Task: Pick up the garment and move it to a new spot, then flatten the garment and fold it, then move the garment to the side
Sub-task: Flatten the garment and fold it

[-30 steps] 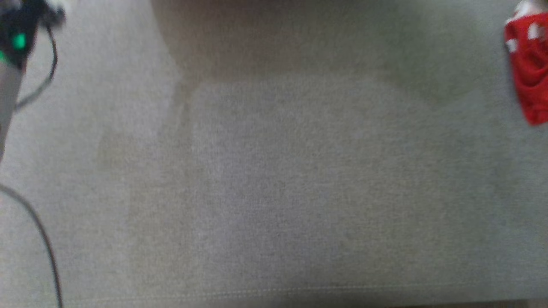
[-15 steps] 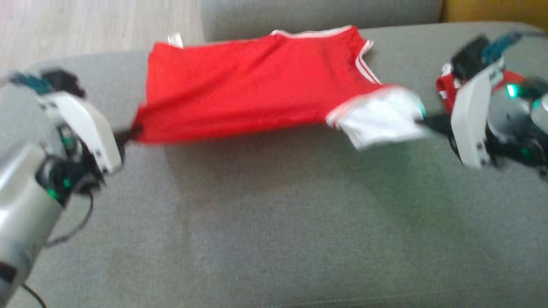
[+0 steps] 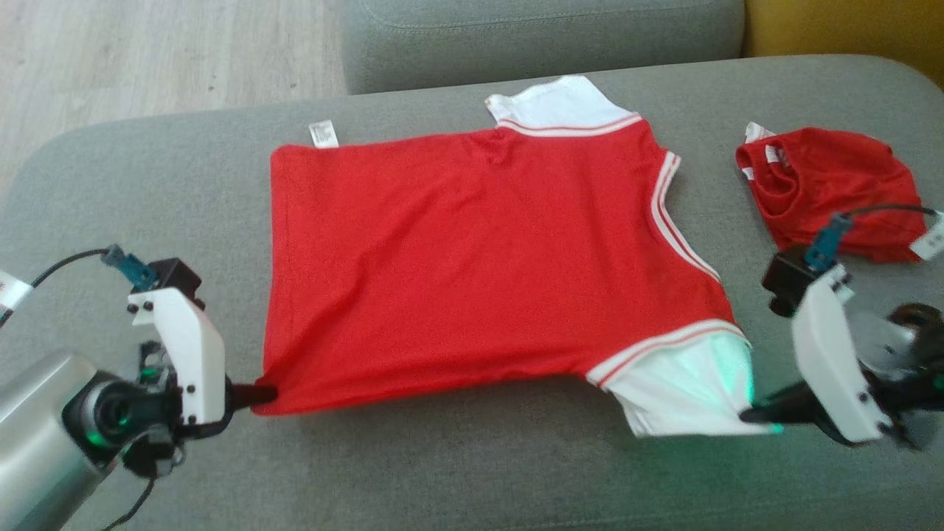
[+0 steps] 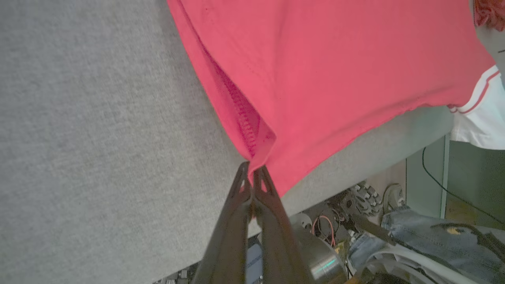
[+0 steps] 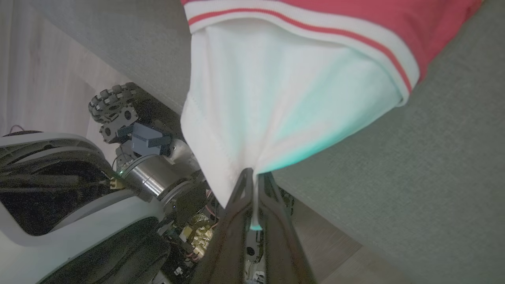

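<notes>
Lying spread mostly flat on grey sofa seat: red garment with white sleeves. Left gripper pinched tight on the near hem corner. Right gripper pinched tight on the near white sleeve edge. Crumpled red cloth sits apart, beyond the right gripper.

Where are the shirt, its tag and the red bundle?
shirt point(image 3: 479, 258): head view, middle of the red body.
tag point(image 3: 323, 134): head view, centre of the white label at the far hem corner.
red bundle point(image 3: 833, 188): head view, middle of the crumpled cloth.
</notes>
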